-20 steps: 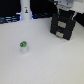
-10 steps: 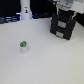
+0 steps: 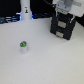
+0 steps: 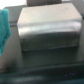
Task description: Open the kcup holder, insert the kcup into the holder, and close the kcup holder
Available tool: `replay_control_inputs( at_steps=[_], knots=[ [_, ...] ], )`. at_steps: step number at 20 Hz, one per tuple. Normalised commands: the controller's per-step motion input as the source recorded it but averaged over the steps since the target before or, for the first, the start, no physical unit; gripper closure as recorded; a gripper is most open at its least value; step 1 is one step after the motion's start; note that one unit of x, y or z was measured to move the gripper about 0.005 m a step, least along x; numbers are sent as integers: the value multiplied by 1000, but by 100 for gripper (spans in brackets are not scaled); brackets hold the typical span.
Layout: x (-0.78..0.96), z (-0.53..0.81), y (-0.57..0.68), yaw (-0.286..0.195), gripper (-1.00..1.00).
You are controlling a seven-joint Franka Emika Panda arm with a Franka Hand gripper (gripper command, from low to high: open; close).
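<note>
White end effector (image 3: 63, 8) sits at the black boxy kcup holder (image 3: 63, 26) by the table's far right corner in the exterior view, directly above its top. Likely lining up on the drawer, since opening comes first. How far its jaws are apart: cannot tell; nothing visibly held. Wrist view shows only a blurred grey block face (image 4: 48, 31), probably the holder up close. Holder looks shut, light handle marks on the front. Small white cylindrical kcup with green top (image 3: 23, 47) stands upright on the white table (image 3: 47, 62), well apart from the holder, toward the left edge, untouched. Tall white post (image 3: 25, 10) stands at the far edge.
</note>
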Motion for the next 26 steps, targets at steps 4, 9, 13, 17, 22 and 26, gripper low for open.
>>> replay_control_inputs(
  at_steps=[4,9,13,17,22,26],
  knots=[
    [-217,-414,94,11,-100],
    [-163,-140,49,1,100],
    [2,-5,-15,-10,100],
    [16,-2,-18,-6,100],
    [35,-3,-20,-8,100],
    [389,58,-192,-24,100]
  ],
)
